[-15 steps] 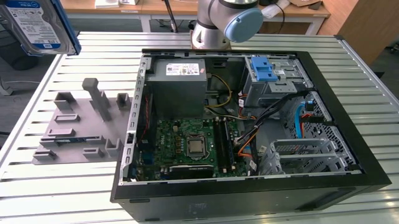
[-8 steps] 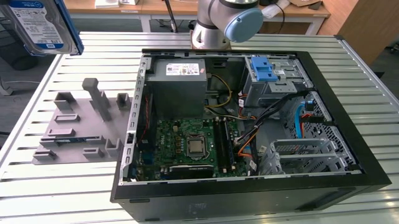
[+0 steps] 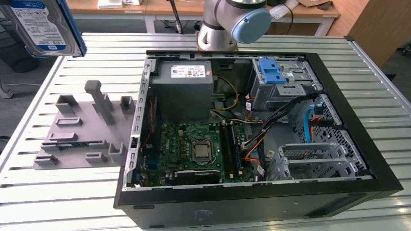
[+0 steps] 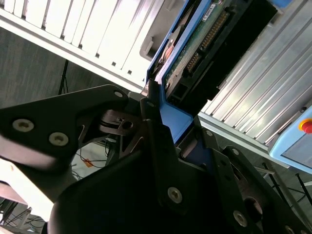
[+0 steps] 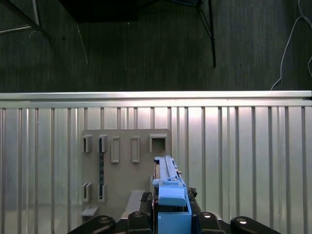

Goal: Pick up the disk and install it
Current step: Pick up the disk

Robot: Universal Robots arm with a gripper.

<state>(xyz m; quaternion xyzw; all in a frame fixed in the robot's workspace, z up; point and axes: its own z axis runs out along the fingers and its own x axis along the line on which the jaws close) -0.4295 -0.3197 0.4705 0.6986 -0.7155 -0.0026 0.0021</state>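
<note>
The end effector (image 4: 168, 124) is clamped on the disk (image 4: 195, 48). Its fingers (image 4: 151, 126) are closed against the blue frame (image 4: 178, 122) at one end, so the disk needs no reaching for. Its long axis runs straight out from the grip, and in the first wrist view it shows edge-on between the fingers.

In that view the disk hangs in the air over the slatted surface (image 5: 243, 146), with the grey fixture (image 5: 126, 161) below it.

In the exterior view the disk (image 3: 42, 24) sits high at the exterior view's left, label showing. The open case (image 3: 257, 207) lies well apart toward the exterior view's right, past the fixture. The silver bay (image 3: 314, 161) is on the case's far side from the disk.
</note>
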